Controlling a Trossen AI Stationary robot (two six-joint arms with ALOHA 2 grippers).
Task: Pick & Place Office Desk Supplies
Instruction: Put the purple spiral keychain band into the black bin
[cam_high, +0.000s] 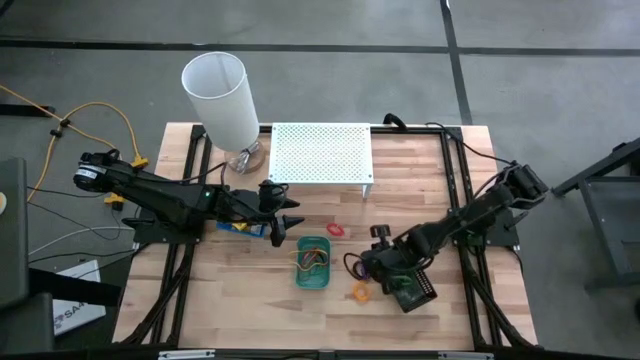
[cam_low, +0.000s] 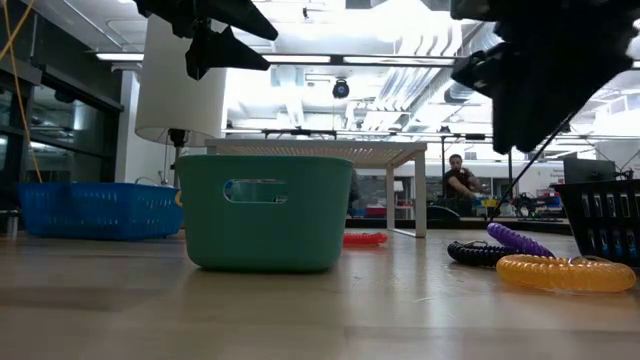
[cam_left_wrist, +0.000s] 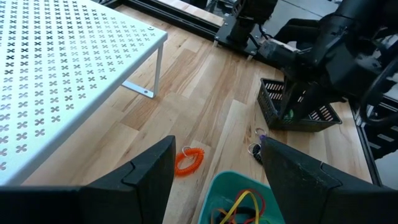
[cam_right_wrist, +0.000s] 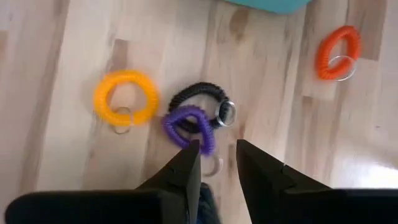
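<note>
Purple coil ring (cam_right_wrist: 189, 126) is lying against a black ring (cam_right_wrist: 198, 98) beside the yellow one (cam_right_wrist: 125, 97); right hand (cam_right_wrist: 217, 163) is hovering over it, fingers slightly parted, empty. Left hand (cam_left_wrist: 214, 163) is hanging half open above the green tray (cam_high: 312, 262).

both arms are matte black and chunky-jointed, left arm (cam_high: 160, 195) has yellow bits near its base, right arm (cam_high: 470, 220) all dark, wedge-shaped fingers (cam_left_wrist: 143, 180)
</note>
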